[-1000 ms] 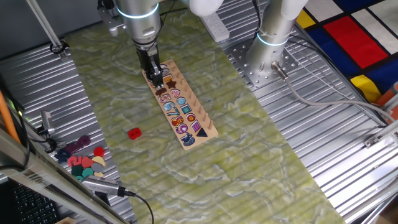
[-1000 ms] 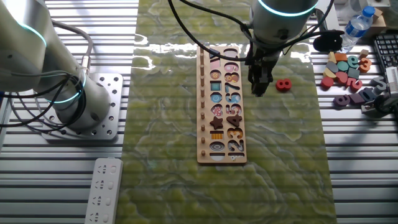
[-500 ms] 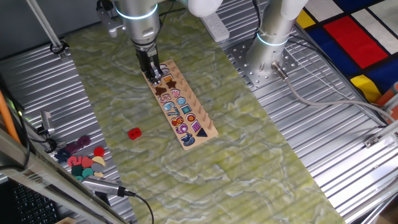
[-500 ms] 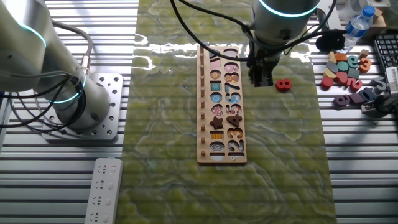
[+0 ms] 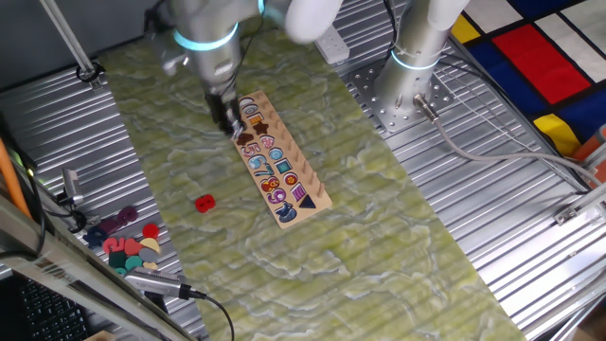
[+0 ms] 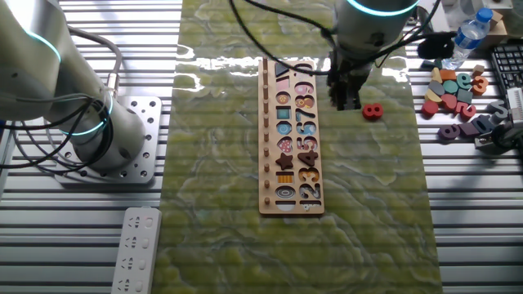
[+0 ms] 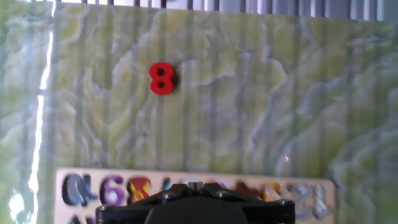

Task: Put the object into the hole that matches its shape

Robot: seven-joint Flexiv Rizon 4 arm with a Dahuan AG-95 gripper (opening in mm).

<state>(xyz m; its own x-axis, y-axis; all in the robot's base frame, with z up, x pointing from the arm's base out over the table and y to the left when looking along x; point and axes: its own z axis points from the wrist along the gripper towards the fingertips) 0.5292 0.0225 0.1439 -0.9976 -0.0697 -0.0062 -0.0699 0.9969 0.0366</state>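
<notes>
The object is a small bright-red piece shaped like a figure 8 [image 5: 204,203]. It lies alone on the green mat, apart from the wooden puzzle board [image 5: 319,201]. In the other fixed view the red piece [image 6: 373,112] lies just right of the board [image 6: 265,163]. My gripper [image 6: 345,100] hangs above the board's right edge, a short way left of the piece, and looks shut and empty. It also shows in one fixed view [image 5: 228,123]. In the hand view the piece [image 7: 162,79] lies ahead and to the left of my gripper [image 7: 194,185], beyond the board [image 7: 62,182].
A pile of loose coloured pieces [image 6: 458,90] lies on the metal table beyond the mat, also in one fixed view [image 5: 123,242]. A second arm's base [image 6: 90,122] stands opposite. A power strip [image 6: 137,249] and a water bottle [image 6: 472,28] lie off the mat.
My gripper has hardly moved. The piece and the board have not moved.
</notes>
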